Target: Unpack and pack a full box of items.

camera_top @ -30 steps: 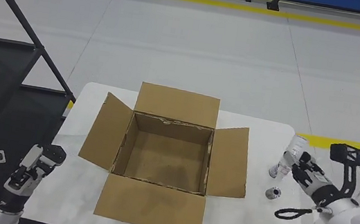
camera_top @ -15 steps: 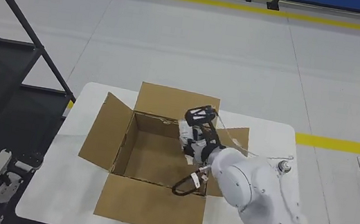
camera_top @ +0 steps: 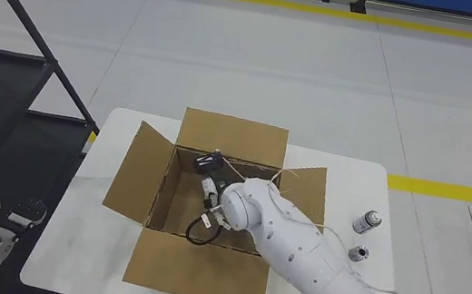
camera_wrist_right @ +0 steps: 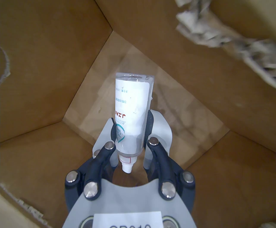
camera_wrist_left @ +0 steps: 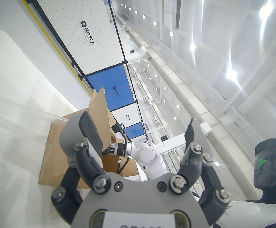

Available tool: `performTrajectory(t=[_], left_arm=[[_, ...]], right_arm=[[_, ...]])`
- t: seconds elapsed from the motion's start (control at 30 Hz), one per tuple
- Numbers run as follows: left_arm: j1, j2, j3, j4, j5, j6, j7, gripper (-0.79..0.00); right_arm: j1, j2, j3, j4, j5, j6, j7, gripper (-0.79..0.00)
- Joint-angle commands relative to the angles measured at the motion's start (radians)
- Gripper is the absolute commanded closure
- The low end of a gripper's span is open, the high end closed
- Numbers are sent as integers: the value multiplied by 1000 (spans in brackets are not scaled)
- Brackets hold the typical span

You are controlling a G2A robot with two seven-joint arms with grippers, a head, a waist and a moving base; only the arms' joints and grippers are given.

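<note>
Right hand (camera_wrist_right: 130, 121) down inside the box (camera_wrist_right: 43, 64), clenched on the bottle (camera_wrist_right: 131, 103), one pad on each side of its upper body. Left hand (camera_wrist_left: 138, 127) released, fingers (camera_wrist_left: 90, 129) spread wide with nothing between them. Parked off the near left corner of the surface (camera_top: 351, 175), well apart from the box (own camera angled up toward the ceiling lights).

Surface: white, with the box near its middle.

Box: brown cardboard, all four flaps (camera_top: 199, 272) folded outward and lying open. Ragged torn paper (camera_wrist_right: 215, 32) along one inner rim. Right arm reaching in from the near right side, over the right flap.

Bottle: clear plastic with a white label. Nozzle toward the wrist, base pointed at the box floor (touching the floor or not: cannot tell). Roughly in line with the hand, tilted slightly off its centre line.

Black cable loop (camera_top: 199, 230) hanging at the right wrist, over the box interior near the front wall.

On the surface to the right of the box, clear of the right flap: small dark-topped bottle (camera_top: 366, 222), upright. Small round item (camera_top: 355, 253) just beside it on the near side (too small to identify), not touching it.
</note>
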Motion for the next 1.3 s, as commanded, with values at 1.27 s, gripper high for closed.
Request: performTrajectory(t=[1.27], left_arm=[[-59, -4, 82, -55, 117, 65, 5, -785]], right_arm=[[-1037, 315, 1146, -1306, -488, -22, 22, -785]])
